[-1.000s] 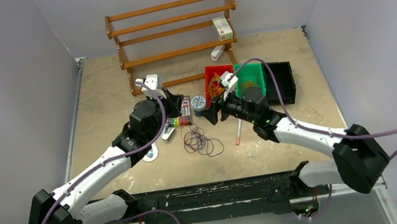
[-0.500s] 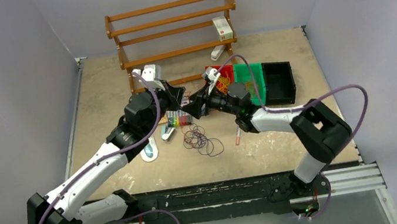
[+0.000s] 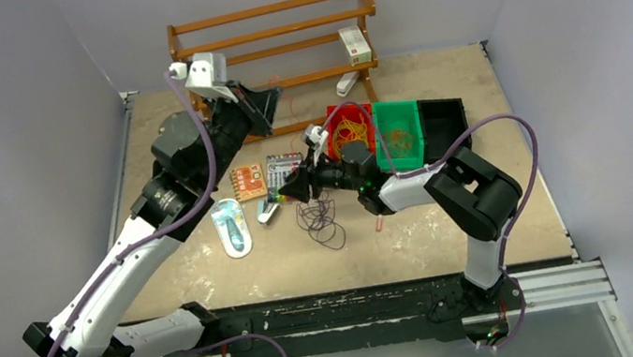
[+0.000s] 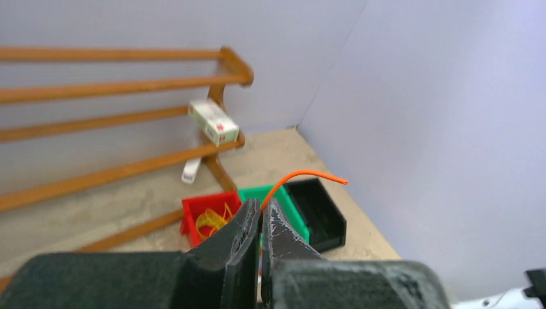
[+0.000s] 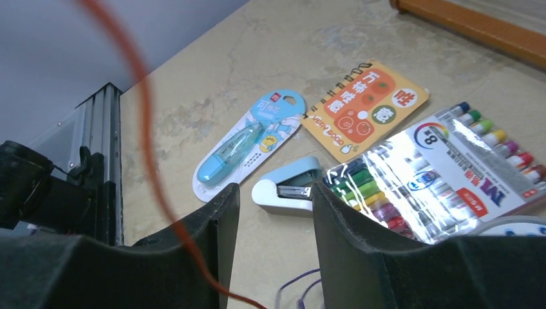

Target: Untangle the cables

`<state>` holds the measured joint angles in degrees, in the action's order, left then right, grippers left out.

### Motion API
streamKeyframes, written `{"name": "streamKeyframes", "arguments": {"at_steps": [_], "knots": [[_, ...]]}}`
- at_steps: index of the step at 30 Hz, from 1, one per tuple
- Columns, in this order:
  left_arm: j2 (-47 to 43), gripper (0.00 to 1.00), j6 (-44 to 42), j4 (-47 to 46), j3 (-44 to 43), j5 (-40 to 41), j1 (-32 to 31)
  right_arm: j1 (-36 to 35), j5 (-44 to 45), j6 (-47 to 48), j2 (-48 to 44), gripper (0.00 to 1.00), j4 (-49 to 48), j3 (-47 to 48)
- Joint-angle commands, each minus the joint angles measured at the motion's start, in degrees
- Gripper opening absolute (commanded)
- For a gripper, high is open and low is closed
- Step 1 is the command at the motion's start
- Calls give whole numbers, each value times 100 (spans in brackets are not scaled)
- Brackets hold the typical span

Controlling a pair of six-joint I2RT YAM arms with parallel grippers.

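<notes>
The cables (image 3: 320, 220) lie as a loose heap of thin dark loops on the table, in front of the marker pack. My left gripper (image 3: 268, 100) is raised high near the wooden rack. In the left wrist view it (image 4: 263, 207) is shut on an orange cable (image 4: 302, 174), whose free end curls out above the fingertips. My right gripper (image 3: 297, 188) hovers low at the heap's far edge. Its jaws (image 5: 273, 190) stand open with nothing clamped. The orange cable (image 5: 147, 122) runs blurred past its left finger, and purple loops (image 5: 297, 283) show below.
A wooden rack (image 3: 275, 52) with a white box (image 3: 355, 44) stands at the back. Red (image 3: 334, 121), green (image 3: 407, 113) and black (image 3: 448, 132) bins sit to the right. A notebook (image 3: 248, 181), marker pack (image 3: 283, 170), stapler (image 3: 268, 210), correction tape (image 3: 231, 227) and pen (image 3: 376, 220) surround the heap.
The left arm has risen and swung back toward the rack with the orange cable, uncovering the notebook and markers. The right gripper has moved left to the heap and narrowed its jaws.
</notes>
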<state>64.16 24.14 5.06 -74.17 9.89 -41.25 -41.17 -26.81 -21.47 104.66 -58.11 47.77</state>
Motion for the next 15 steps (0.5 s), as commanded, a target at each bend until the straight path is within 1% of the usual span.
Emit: {"name": "streamKeyframes", "arguments": {"at_steps": [1, 4, 15], "knots": [[171, 0, -450, 249, -1008, 116, 42, -131, -178, 160, 14, 46, -152, 4], [271, 0, -700, 375, -1452, 375, 40, -154, -161, 161, 28, 44, -144, -155], [716, 0, -1450, 638, -2902, 1116, 45, -164, 70, 468, -163, 43, 131, -867]]}}
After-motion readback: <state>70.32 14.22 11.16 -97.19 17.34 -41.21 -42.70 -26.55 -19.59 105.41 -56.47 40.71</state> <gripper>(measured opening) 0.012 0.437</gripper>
